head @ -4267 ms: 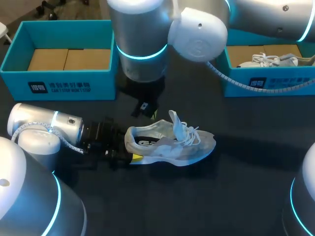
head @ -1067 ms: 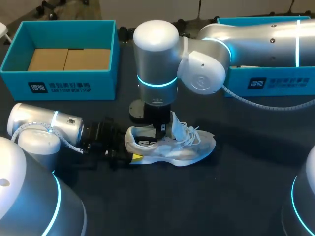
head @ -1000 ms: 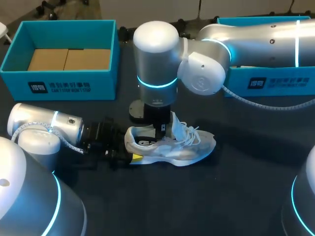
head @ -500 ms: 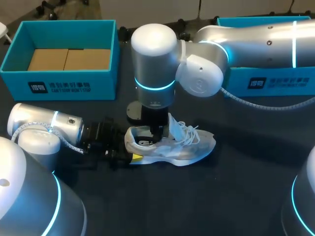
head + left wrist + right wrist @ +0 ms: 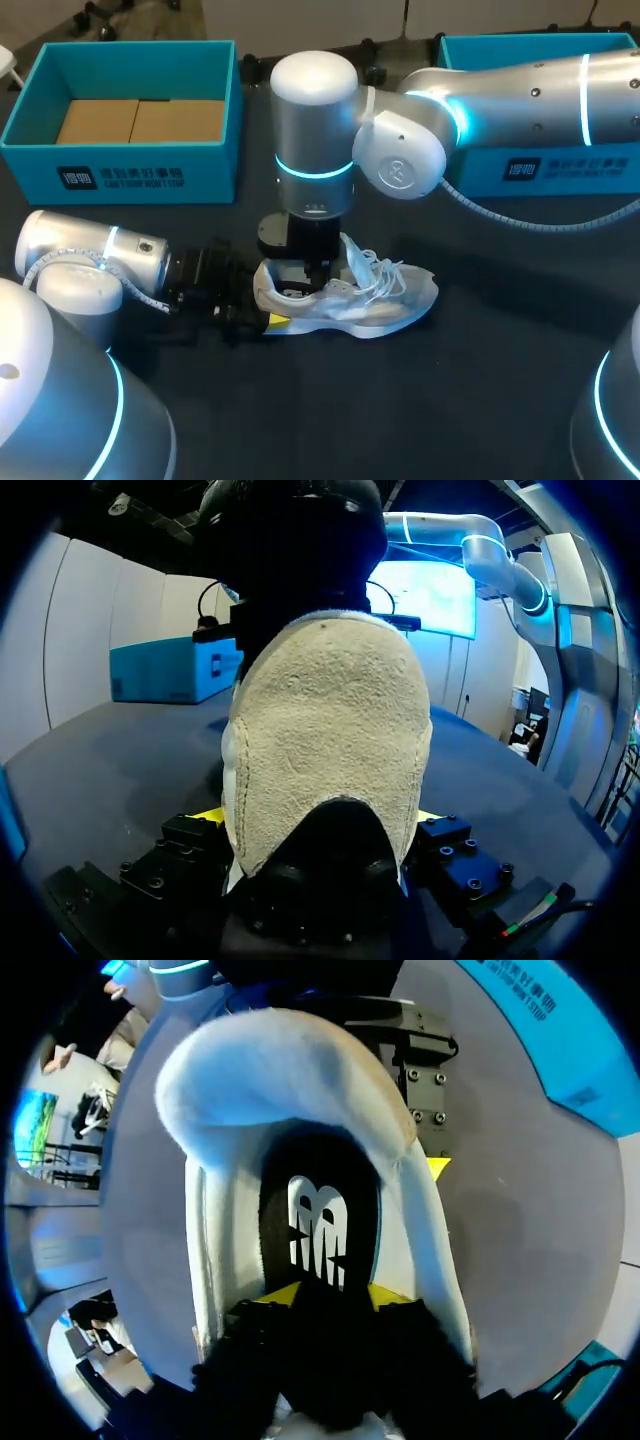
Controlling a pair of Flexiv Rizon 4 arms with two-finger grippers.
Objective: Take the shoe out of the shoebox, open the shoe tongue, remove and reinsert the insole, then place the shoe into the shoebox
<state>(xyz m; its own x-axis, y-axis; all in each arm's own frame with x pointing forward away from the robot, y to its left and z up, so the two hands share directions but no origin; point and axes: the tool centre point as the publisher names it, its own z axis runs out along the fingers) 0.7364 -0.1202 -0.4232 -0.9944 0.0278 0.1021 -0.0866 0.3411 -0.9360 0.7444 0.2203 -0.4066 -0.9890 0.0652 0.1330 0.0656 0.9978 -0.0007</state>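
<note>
- We see a table whose dark, matte, nearly black top spreads across the whole head view
- Its surface is flat, plain and of one colour throughout
- The light falls softly from above; the shadows on the top are blurred and one stretches well out to the right of the shoe
- In the left wrist view we see the same top stretching away level, darker close by and paler, with a faint sheen, toward its far edge
- In the right wrist view it shows as an even, well-lit grey plane
</note>
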